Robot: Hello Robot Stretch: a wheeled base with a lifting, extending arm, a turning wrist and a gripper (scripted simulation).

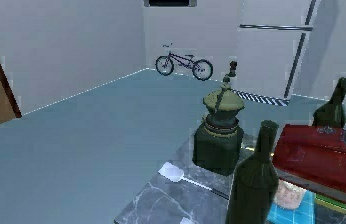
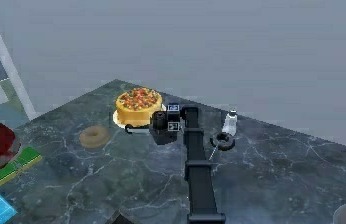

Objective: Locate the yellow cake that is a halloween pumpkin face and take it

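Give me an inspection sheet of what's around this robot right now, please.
surface: dark marbled countertop.
job's things: yellow round cake with orange-red topping, on the countertop; pumpkin face cannot be made out.
clutter: brown ring, small white-and-black item, dark grinder, tall dark bottle, red object.
fingers: at the arm's far end, close to the cake; cannot tell whether they hold anything.
cables: nothing seen.
surroundings: bicycle far off on the grey floor.

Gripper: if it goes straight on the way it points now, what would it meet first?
Probably the cake, right at the far end of the gripper; whether they touch, I cannot tell.
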